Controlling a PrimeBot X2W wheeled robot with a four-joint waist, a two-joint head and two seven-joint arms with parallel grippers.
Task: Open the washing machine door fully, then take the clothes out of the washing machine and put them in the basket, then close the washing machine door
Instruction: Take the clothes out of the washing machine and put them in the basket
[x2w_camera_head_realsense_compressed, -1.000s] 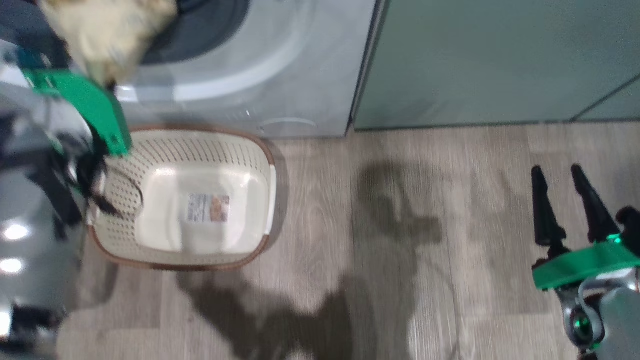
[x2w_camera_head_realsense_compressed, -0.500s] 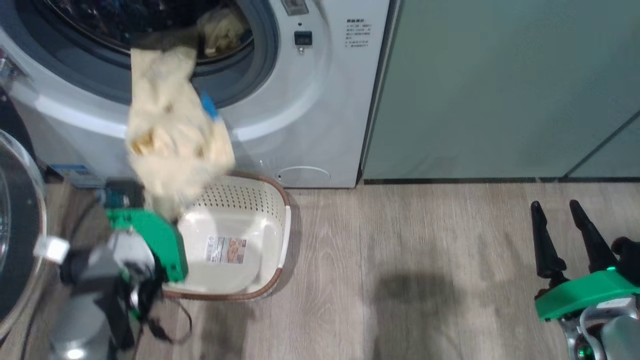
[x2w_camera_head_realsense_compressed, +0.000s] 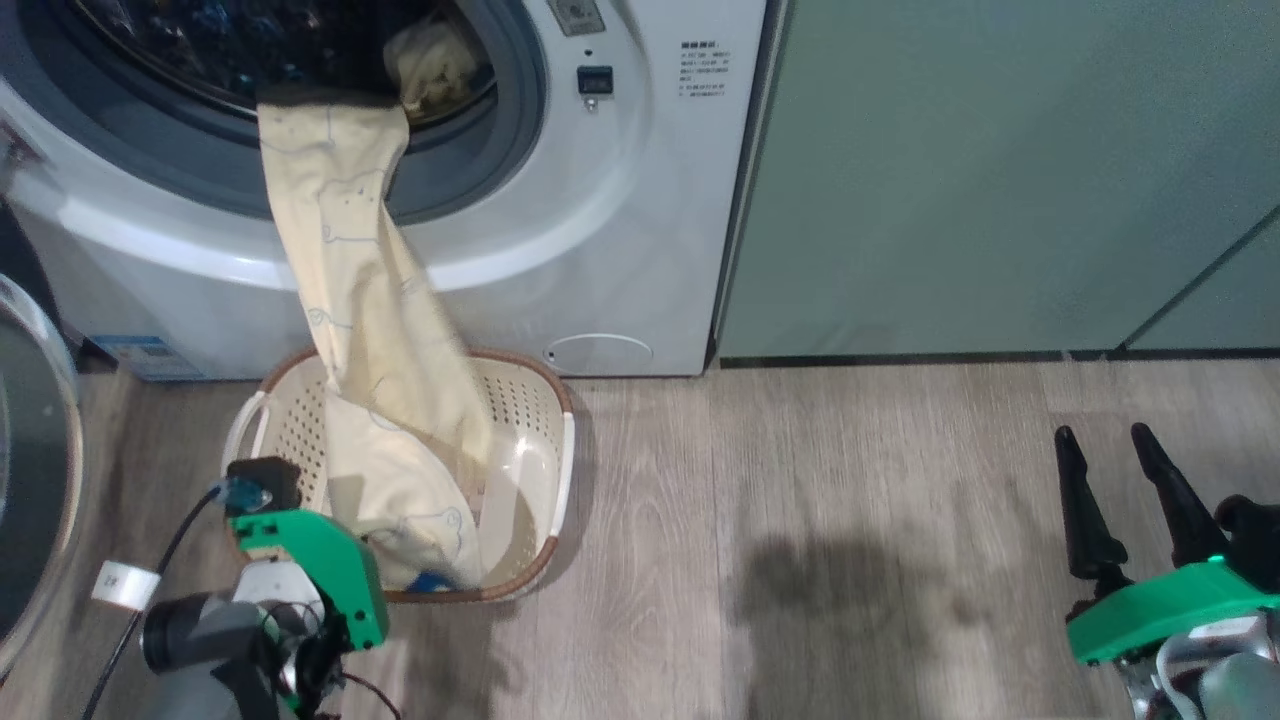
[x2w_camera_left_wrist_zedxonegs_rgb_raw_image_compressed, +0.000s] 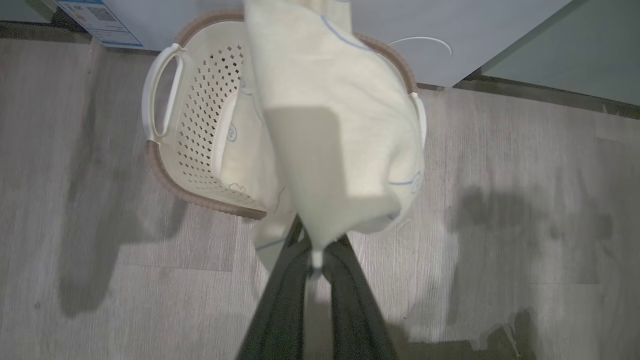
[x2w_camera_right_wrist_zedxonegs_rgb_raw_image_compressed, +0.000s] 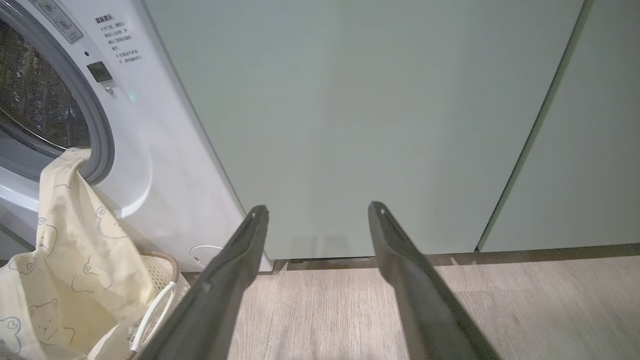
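Clothes (x2w_camera_head_realsense_compressed: 370, 330) now stretched into basket (x2w_camera_head_realsense_compressed: 522, 408), left gripper (x2w_camera_left_wrist_zedxonegs_rgb_raw_image_compressed: 316, 250) pinching them — right gripper (x2w_camera_head_realsense_compressed: 1101, 435) agape, plank floor (x2w_camera_head_realsense_compressed: 800, 480)

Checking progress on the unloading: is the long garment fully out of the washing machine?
No, the garment hangs from the opening of the washing machine, reaching down to the basket.
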